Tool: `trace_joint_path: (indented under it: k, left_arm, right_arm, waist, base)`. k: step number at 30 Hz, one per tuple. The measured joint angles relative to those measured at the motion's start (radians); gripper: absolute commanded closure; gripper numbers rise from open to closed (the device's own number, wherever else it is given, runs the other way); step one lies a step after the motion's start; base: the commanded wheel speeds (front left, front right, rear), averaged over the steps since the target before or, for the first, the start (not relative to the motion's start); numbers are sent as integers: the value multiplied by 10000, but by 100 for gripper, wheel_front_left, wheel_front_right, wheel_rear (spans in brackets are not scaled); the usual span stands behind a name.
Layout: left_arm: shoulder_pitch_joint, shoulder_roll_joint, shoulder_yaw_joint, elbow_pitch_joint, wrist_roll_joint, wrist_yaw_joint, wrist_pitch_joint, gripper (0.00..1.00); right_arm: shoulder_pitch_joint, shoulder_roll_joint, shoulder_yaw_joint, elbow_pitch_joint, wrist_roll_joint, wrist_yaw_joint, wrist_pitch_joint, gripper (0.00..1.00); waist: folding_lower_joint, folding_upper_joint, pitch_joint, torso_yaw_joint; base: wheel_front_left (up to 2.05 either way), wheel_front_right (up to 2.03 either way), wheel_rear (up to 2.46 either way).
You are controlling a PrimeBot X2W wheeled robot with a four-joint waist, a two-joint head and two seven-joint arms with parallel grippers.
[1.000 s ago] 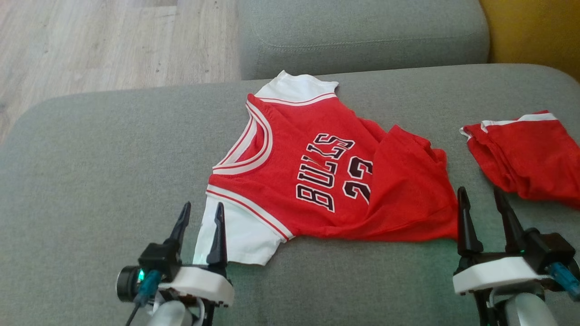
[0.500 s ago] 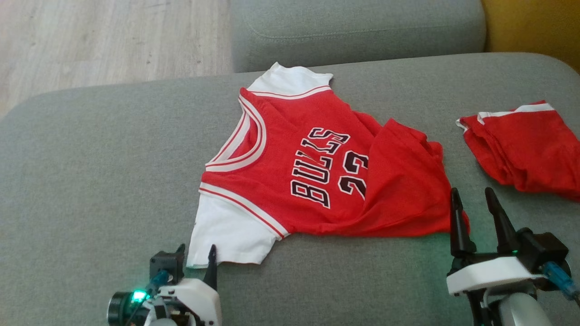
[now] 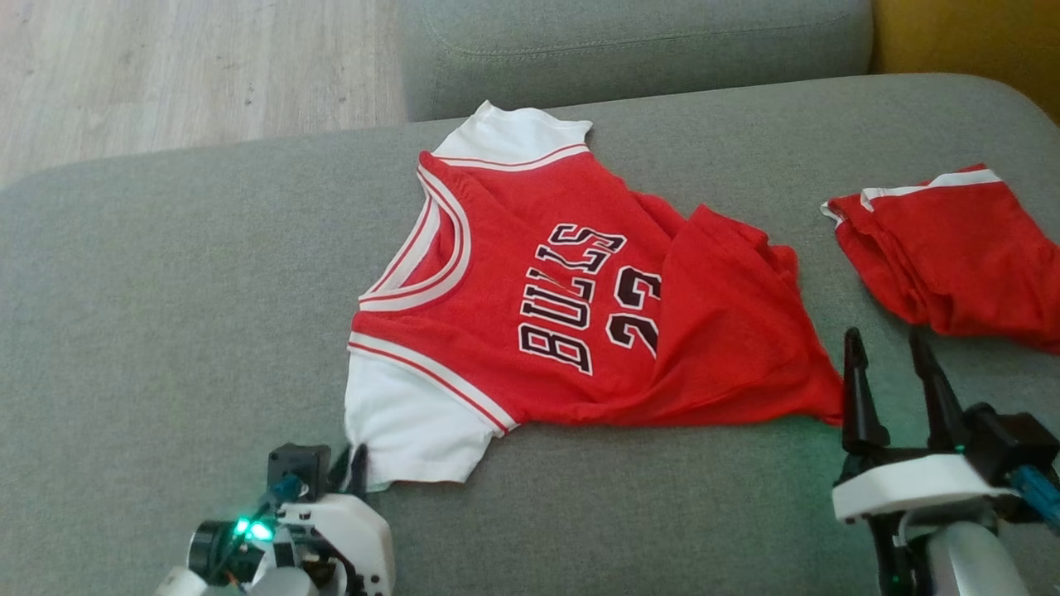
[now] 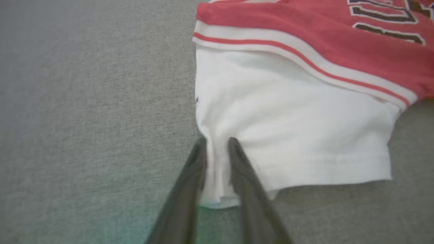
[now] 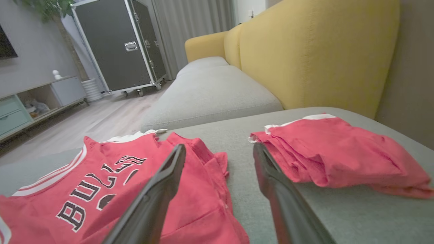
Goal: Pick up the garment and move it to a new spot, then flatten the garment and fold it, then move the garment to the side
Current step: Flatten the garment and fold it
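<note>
"While my left gripper (image 4: 217,145) sits clamped on a pinch of the near white sleeve (image 4: 288,128), tell me where the whole garment lies."

"Middle of the grey fabric sofa cushion (image 3: 166,290), from the head camera. The red basketball jersey with white sleeves and black lettering (image 3: 530,273) lies chest up, collar toward 9 o'clock and hem toward 3 o'clock. Your pinch is at its 7 o'clock corner, right on the sleeve's outer edge."

"And my right gripper (image 3: 886,352)?"

"Fingers apart with nothing between them, just beside the hem corner at the jersey's 4 o'clock. A folded red garment (image 3: 952,248) lies apart from it at 2 o'clock, so I'd keep clear of that."

"How do you reckon it will handle?"

"Light, thin and limp, I'd say, with no stiffness at all. The hem half is already rumpled over itself. Held by one sleeve corner it should hang and drag in a bunch, and so small a pinch of cloth could slip out."

"So I want a second hold."

"I'd take the 4 o'clock hem corner, biting well into the cloth, so it lifts spread between both arms."
</note>
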Motion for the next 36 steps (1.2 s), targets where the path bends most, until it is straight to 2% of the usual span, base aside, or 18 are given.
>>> trace_joint_path:
  k: [5, 10, 14, 24, 36]
  left_arm:
    - [49, -19, 25, -136, -127, -4, -307, 100]
    - [111, -29, 253, -727, -186, 253, -1354, 100]
    - [110, -29, 391, -1018, -217, 297, -1845, 100]
    - [111, -33, 242, -1114, -217, 305, -1879, 100]
    - [108, -29, 105, -1118, -244, 288, -1881, 100]
  right_arm:
    - [-6, 2, -290, 449, -213, 0, 23, 0]
    - [-196, 2, -648, 840, -485, 0, 479, 0]
    - [-492, 2, -752, 1147, -771, 0, 907, 0]
    - [-822, 2, -251, 1883, -1396, 0, 2084, 0]
    - [-1082, 2, -268, 2445, -1845, 0, 2380, 0]
  waist:
    - [0, 0, -78, 146]
    - [0, 0, -126, 373]
    - [0, 0, -125, 505]
    - [0, 0, -82, 532]
    - [1, 0, -42, 604]
  base:
    - [0, 0, 0]
    - [0, 0, 0]
    - [0, 0, 0]
    - [0, 0, 0]
    - [0, 0, 0]
